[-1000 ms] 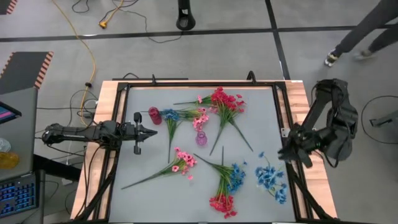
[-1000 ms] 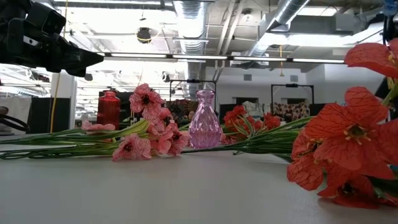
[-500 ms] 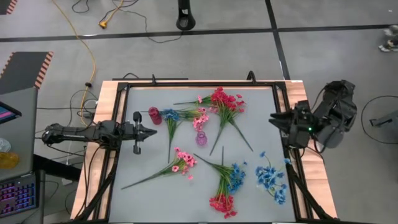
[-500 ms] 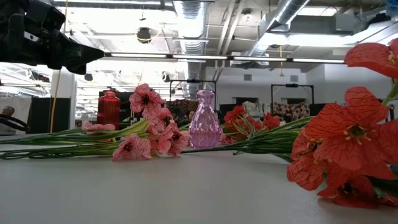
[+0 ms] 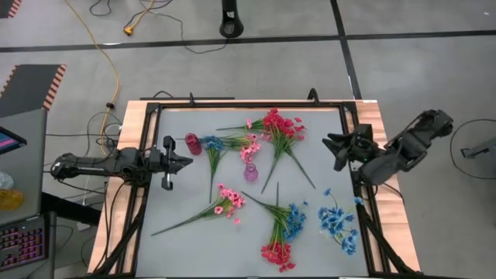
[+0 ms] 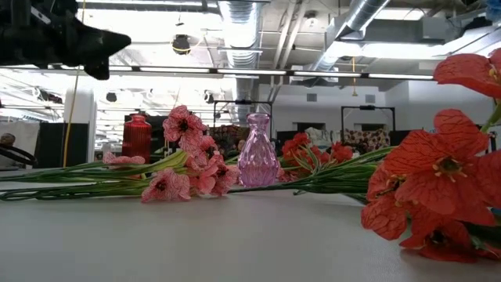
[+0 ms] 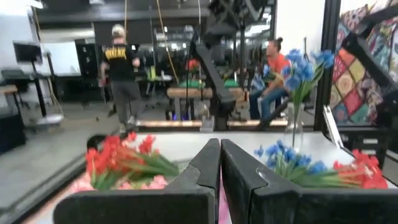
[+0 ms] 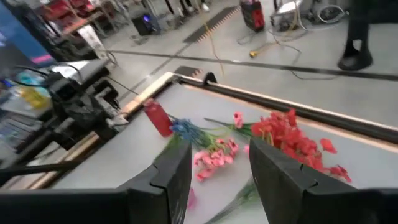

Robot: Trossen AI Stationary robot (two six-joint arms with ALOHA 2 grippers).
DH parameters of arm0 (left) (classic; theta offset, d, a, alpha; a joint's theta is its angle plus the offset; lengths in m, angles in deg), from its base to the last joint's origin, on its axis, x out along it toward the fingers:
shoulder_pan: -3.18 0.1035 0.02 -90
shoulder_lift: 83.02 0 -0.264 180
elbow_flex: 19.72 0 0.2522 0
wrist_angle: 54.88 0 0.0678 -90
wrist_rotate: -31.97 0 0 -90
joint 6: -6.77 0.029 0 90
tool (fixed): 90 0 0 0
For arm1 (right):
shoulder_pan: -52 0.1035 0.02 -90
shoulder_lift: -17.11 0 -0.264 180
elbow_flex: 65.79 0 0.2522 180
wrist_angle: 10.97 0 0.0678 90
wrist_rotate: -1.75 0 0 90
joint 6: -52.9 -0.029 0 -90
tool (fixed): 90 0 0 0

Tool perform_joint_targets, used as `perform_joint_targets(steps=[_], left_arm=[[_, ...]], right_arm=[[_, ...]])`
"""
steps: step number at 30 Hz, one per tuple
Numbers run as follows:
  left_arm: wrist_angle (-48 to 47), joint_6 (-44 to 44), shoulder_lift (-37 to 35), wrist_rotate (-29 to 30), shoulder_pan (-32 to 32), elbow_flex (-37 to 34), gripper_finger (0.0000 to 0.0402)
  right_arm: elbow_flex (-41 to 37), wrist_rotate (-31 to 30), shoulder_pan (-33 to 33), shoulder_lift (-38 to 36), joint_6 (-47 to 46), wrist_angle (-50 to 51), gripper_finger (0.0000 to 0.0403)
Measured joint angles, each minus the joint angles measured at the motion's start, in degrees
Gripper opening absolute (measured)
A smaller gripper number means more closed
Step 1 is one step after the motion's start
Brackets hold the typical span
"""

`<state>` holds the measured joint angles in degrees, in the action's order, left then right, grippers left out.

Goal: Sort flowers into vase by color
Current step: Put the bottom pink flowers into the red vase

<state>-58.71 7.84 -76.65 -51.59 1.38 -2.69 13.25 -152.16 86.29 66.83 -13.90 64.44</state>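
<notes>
Right pincer [image 5: 332,151] now out over table's right edge, gaping, empty | left pincer [image 5: 186,161] closed, empty, barely shifted

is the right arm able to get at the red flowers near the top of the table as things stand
Probably yes. The right gripper stands open just right of the red flowers, facing them, and only bare table lies between. Their stems do cross other sprigs.

The grey bench [image 5: 178,240] carries a pink vase [image 5: 250,172] near its middle. A red vase [image 5: 192,143] stands well apart toward the left arm's side. Pink, red and blue flowers [image 5: 280,132] lie strewn all around the pink vase.
</notes>
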Motion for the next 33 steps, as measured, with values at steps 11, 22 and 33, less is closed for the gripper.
perform_joint_targets(steps=[11, 22, 33], left_arm=[[-0.04, -12.08, 8.11, -6.82, -1.83, 3.34, 0.013], [-13.57, -11.0, 21.17, -8.72, -7.96, 12.96, 0.0194], [-22.83, -15.98, 37.03, -8.66, -14.41, 21.06, 0.0194]], right_arm=[[0.0, 6.43, -8.83, 5.83, 1.82, -1.15, 0.0187], [0.0, 13.26, -14.83, 9.94, 16.3, -13.32, 0.0187], [0.0, 16.31, -20.03, 14.65, 25.28, -21.75, 0.0187]])
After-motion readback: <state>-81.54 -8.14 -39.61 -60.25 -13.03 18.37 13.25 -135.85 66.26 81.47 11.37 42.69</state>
